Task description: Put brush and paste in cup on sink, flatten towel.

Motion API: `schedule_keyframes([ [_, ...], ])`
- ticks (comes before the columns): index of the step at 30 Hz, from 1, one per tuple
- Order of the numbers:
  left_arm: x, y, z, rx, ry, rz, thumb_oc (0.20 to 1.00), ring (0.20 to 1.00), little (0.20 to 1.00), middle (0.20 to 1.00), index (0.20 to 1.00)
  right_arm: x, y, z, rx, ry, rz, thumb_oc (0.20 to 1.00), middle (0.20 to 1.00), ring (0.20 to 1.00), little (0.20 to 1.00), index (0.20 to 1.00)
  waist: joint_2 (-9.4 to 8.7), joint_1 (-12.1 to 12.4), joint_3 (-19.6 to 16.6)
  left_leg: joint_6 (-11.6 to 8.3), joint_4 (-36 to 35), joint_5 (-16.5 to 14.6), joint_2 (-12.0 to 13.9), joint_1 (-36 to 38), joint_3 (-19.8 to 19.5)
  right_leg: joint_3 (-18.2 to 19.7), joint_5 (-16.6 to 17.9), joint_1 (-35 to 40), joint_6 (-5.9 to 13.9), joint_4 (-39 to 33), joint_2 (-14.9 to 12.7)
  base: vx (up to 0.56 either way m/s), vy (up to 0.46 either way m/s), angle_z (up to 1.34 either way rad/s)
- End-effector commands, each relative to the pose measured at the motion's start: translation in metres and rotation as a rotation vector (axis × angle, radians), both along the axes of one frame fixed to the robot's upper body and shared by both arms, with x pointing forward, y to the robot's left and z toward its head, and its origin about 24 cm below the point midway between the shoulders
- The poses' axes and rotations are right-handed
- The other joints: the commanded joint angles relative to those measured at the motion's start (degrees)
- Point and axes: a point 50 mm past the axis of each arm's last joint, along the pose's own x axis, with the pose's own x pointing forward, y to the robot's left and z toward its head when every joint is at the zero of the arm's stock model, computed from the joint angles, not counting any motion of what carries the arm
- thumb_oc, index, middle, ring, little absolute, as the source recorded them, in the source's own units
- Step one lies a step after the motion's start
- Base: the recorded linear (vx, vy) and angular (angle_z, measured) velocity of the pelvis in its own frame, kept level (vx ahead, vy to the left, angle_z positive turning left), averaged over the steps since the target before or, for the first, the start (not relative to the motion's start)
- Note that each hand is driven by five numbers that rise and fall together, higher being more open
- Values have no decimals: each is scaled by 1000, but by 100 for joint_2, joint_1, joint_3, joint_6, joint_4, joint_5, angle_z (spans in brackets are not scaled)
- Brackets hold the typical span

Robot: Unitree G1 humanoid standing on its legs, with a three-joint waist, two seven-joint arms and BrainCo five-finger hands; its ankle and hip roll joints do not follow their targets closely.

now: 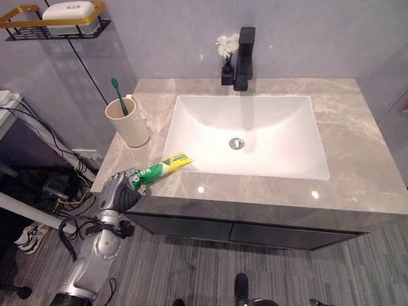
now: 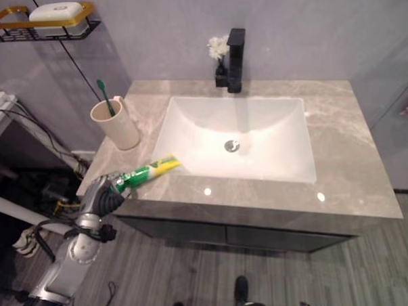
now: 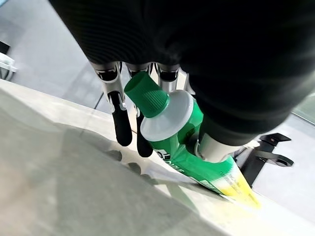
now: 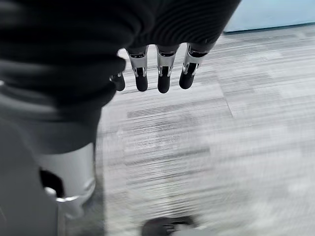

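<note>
Toothpaste, one green tube with a yellow crimped end and a green ribbed cap on a white collar (image 1: 162, 165), lies near the front left corner of the grey marbled stone countertop (image 1: 366, 152), its cap end inside the left hand (image 1: 119, 189). That hand's fingers (image 3: 121, 129) and thumb curl round the tube's neck, clamping it, with the dark tips down on the stone. The tube's yellow end points away from the hand toward the white rectangular basin (image 1: 257, 134), reaching just past its rim. The tube's print is too small to read.

Beyond the hand, farther back along the counter's left edge, stands one beige cup with a side handle (image 1: 127, 122), upright. Inside it one green toothbrush (image 1: 119, 96) leans, handle down, head sticking up above the rim. The cup stands apart from the tube.

Across the basin from the hand, at the back edge, rises one black square tap (image 1: 243, 49) with one small black vase of white flowers (image 1: 227, 54) just beside it. On the wall above the cup hangs one black-and-gold wire shelf (image 1: 53, 25) holding one white soap box (image 1: 68, 11).

The right hand (image 4: 162, 69) hangs over grey wood-look flooring (image 4: 236, 147), fingers loosely straight and holding nothing.
</note>
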Motion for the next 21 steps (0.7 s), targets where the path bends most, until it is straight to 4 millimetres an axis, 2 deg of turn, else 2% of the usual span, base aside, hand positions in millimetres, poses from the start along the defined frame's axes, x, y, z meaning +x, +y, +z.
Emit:
schedule_keyframes([
  [1,12,9,77,73,-369,9,200,200,200,200,200,2,-18,8,0,-217,-352,1000,1000,1000,1000,1000,-162,-219,-254,-220,30,258,316,111,277,279,62,334,629,4,-553,-19,67,-8],
  [2,12,9,77,74,-371,9,200,200,200,200,200,2,-17,8,1,-220,-355,1000,1000,1000,1000,1000,-172,-213,-244,-211,30,293,310,92,279,276,93,316,619,3,-558,-25,63,-5],
  [3,15,6,92,86,-437,-2,200,200,200,200,200,6,-23,11,-10,-267,-405,1000,1000,1000,1000,1000,-193,-232,-280,-210,30,264,302,88,272,275,101,311,636,3,-572,-59,35,-3],
  [6,23,-5,126,130,-584,-40,200,200,200,200,200,0,-50,24,-95,-300,-510,1000,1000,1000,1000,1000,-274,-308,-394,-188,30,111,272,152,251,280,110,353,711,6,-613,-22,66,0],
  [7,24,-10,143,151,-656,-57,200,200,200,200,200,-1,-67,35,-142,-326,-575,1000,1000,1000,1000,1000,-346,-328,-433,-145,30,85,229,176,279,306,163,364,727,3,-644,-15,51,1],
  [8,25,-10,144,150,-657,-58,200,200,200,200,200,0,-68,35,-142,-326,-577,1000,1000,1000,1000,1000,-347,-317,-427,-140,30,83,222,176,283,311,164,362,731,3,-650,11,68,-3],
  [9,23,-12,157,170,-715,-66,200,200,200,200,200,5,-89,51,-210,-385,-615,1000,1000,1000,1000,1000,-374,-369,-464,-129,30,-3,197,228,305,349,146,387,776,3,-662,5,45,-5],
  [10,24,-13,160,173,-726,-68,200,200,200,200,200,7,-92,53,-230,-377,-593,1000,1000,1000,1000,1000,-388,-366,-456,-111,30,19,180,225,323,361,187,374,771,3,-677,21,111,-17],
  [11,23,-17,176,206,-795,-73,200,200,200,200,200,26,-110,73,-309,-460,-590,1000,1000,1000,1000,1000,-404,-397,-467,-79,30,-60,138,305,384,438,194,396,817,6,-712,-28,69,-18],
  [12,23,-17,177,206,-797,-72,200,200,200,200,200,27,-109,73,-309,-461,-591,1000,1000,1000,1000,1000,-416,-391,-449,-71,30,-22,130,294,396,444,228,381,806,3,-718,-1,86,-19],
  [13,23,-18,182,220,-826,-73,200,200,200,200,200,36,-117,84,-354,-513,-592,1000,1000,1000,1000,1000,-436,-416,-455,-55,30,-40,108,322,419,475,242,386,826,4,-736,-4,54,-11],
  [14,22,-19,186,237,-846,-70,200,200,200,200,200,55,-128,106,-440,-612,-554,1000,1000,1000,1000,1000,-429,-444,-463,-43,30,-90,96,356,436,507,228,400,859,8,-757,15,106,-28],
  [15,20,-18,192,274,-874,-61,200,200,200,200,200,81,-132,140,-572,-735,-453,1000,1000,1000,1000,1000,-441,-488,-461,-2,30,-128,43,399,466,557,267,397,885,13,-798,-10,80,-31],
  [16,20,-18,192,275,-874,-60,200,200,200,200,200,81,-131,139,-575,-732,-452,1000,1000,1000,1000,1000,-454,-489,-456,6,30,-91,37,385,473,560,301,384,874,8,-803,-31,74,-30],
  [17,18,-18,196,304,-893,-59,200,200,200,200,200,98,-128,165,-657,-826,-373,1000,1000,1000,1000,1000,-460,-519,-460,30,30,-98,7,401,488,584,325,378,894,8,-831,-28,46,-14],
  [19,18,-19,201,331,-914,-65,200,200,200,200,200,113,-121,191,-777,-884,-285,1000,1000,1000,1000,1000,-463,-533,-489,77,30,-122,-39,414,478,598,347,388,912,10,-882,14,69,-14],
  [21,16,-20,206,363,-933,-61,200,200,200,200,200,135,-103,227,-912,-957,-86,1000,1000,1000,1000,1000,-471,-554,-481,119,30,-143,-81,445,475,617,363,405,930,17,-917,10,63,-3],
])
